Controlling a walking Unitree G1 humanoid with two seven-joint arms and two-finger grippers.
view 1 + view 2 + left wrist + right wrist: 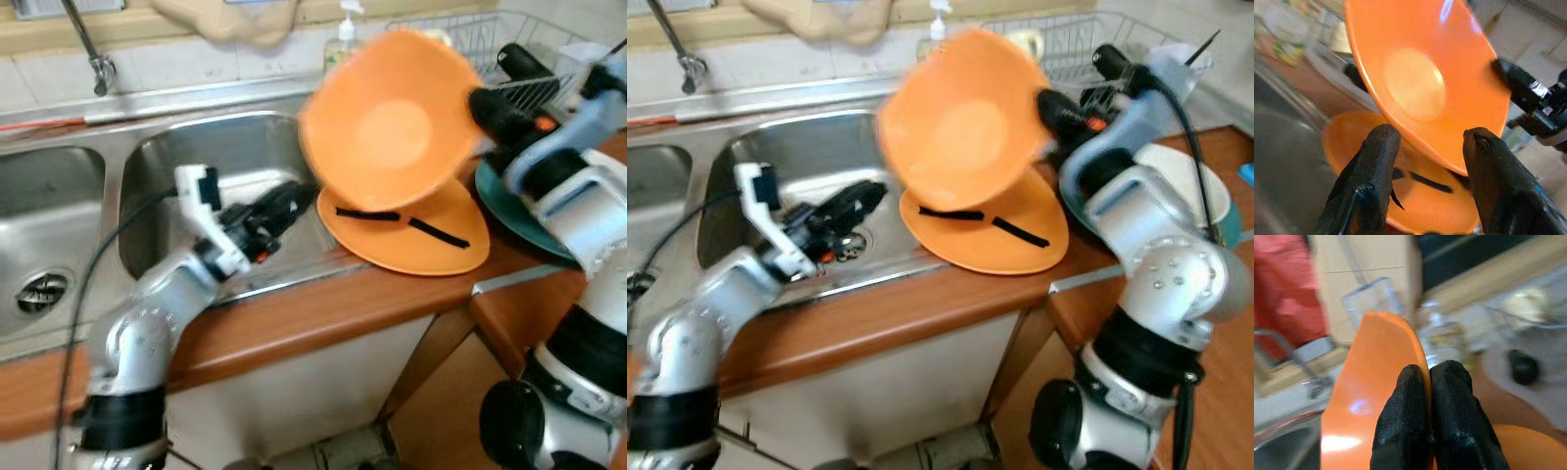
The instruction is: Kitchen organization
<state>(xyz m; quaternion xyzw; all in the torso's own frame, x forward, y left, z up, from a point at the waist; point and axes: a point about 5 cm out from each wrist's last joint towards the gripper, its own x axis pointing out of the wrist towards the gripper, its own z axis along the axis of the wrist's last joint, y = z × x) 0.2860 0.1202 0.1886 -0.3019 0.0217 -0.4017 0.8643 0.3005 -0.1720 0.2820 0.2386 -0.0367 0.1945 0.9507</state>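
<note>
Right wrist view shows the right gripper (1430, 382) pinching the orange bowl's (392, 122) rim, tilted above the orange plate (411, 240) on the surface; the left gripper (1427, 161), spread, sits just beside it.

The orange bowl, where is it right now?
The orange bowl is held up tilted by the right gripper pinching its rim, above the orange plate on the counter right of the sink.

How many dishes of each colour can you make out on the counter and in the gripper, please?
Orange: 2, an orange bowl held up by the right gripper and an orange plate on the counter.
Teal: 1, a teal plate.
White: 1, a white bowl.
Total: 4
</note>
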